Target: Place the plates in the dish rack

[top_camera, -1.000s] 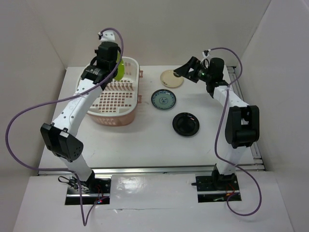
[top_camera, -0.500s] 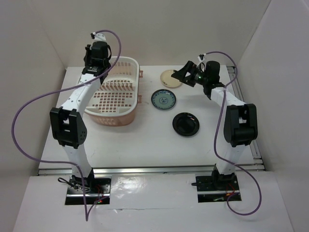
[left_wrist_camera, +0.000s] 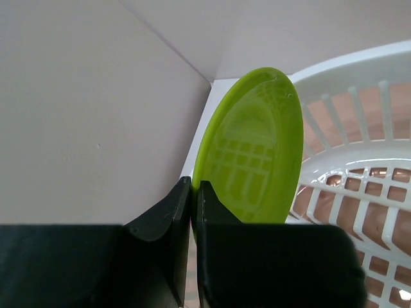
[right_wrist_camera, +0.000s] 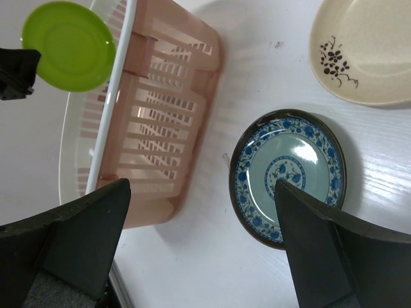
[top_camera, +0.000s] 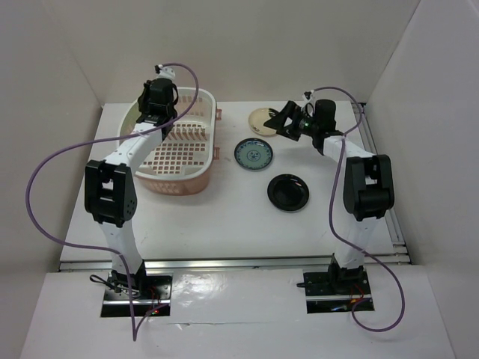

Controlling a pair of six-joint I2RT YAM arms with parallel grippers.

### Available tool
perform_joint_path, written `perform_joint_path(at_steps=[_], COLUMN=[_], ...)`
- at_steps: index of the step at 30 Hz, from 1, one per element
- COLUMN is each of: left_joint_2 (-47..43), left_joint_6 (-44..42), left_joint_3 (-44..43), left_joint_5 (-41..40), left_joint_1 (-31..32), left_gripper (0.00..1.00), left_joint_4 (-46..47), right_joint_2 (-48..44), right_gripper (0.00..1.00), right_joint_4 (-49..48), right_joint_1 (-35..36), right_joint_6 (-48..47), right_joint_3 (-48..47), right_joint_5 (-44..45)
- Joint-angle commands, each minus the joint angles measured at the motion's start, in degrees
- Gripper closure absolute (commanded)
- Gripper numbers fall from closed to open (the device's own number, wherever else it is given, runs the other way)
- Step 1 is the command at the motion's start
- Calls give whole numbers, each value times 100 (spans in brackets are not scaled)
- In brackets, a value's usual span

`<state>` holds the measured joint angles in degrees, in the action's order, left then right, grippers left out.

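My left gripper is shut on the rim of the lime green plate and holds it upright at the back left end of the pale pink dish rack. In the top view the left gripper hides most of that plate. The right wrist view shows the green plate over the rack. My right gripper is open and empty, above the table beside the cream plate. The blue-patterned plate and the black plate lie flat on the table.
White walls close the table in at the back and both sides; the rack's back left end is close to the corner. The right wrist view shows the cream plate and the blue plate right of the rack.
The left arm swung from the rack's back middle to its back left end, still holding the green plate. The right gripper moved left and down towards the cream plate.
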<state>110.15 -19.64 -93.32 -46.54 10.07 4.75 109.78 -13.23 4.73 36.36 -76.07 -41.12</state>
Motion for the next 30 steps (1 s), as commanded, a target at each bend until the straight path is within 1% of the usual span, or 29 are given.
perform_joint_path(at_steps=[1,5,8,13,17,23,30], left_joint_2=[-301,-248,-195,-266,-319,-266,-266], left_joint_6=[-260,-260,-400,-348,-400,-532,-532], left_joint_3=[24,77,156,638,911,1035,1140], left_joint_5=[75,189,129,251,251,198,251], left_joint_1=[4,4,-49,-49,-49,-49,-49], left_gripper=[100,100,100,100,100,100,100], left_joint_4=[746,861,1018,1071,1344,1651,1599], right_joint_2=[96,149,280,281,342,395,395], right_gripper=[0,0,0,0,0,0,0], right_joint_4=[-48,-48,5,5,-48,-162,-276], right_joint_1=[37,37,37,37,37,37,37], right_joint_6=[-41,-41,-41,-41,-41,73,126], right_joint_3=[-267,-373,-478,-540,-540,-540,-540], right_joint_5=[-89,-194,-194,-247,-299,-352,-405])
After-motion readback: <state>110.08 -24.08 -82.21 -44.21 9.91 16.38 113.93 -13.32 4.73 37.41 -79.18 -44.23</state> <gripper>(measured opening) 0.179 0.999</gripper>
